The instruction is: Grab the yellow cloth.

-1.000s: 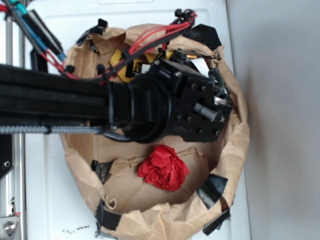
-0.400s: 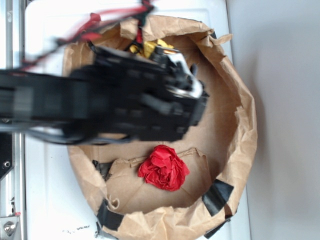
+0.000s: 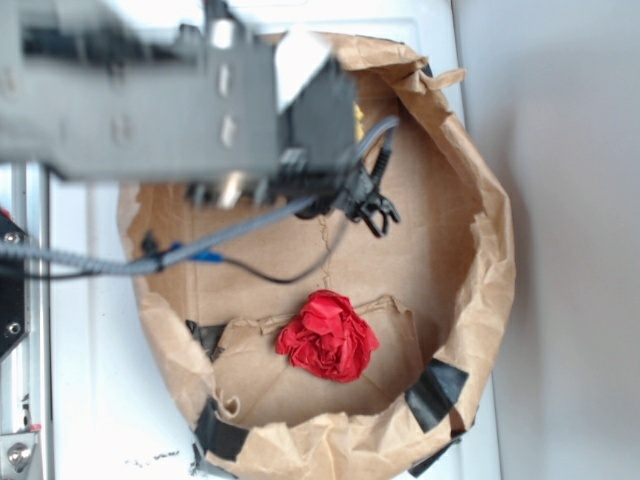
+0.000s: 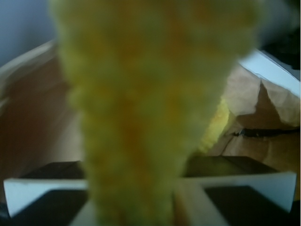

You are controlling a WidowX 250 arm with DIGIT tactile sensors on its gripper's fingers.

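The yellow cloth [image 4: 141, 94] fills the middle of the wrist view as a blurred, nubby yellow mass, wide at the top and narrowing down between the two white-faced fingers. My gripper [image 4: 136, 207] is shut on the yellow cloth, pinching its narrow end. In the exterior view the arm [image 3: 150, 100] is high, close to the camera and blurred. It covers the gripper, and only a thin yellow sliver [image 3: 358, 120] of the cloth shows beside the black wrist.
A wide brown paper bag [image 3: 490, 270] with a rolled rim and black tape patches lies open on the white surface [image 3: 90, 400]. A red rose-shaped wad [image 3: 327, 335] rests on its floor toward the near side. Cables [image 3: 250, 265] hang over the bag. A grey wall [image 3: 570, 240] runs along the right.
The arm has risen out of the bag toward the camera and shifted up-frame, taking the yellow cloth with it. The red wad has stayed put.
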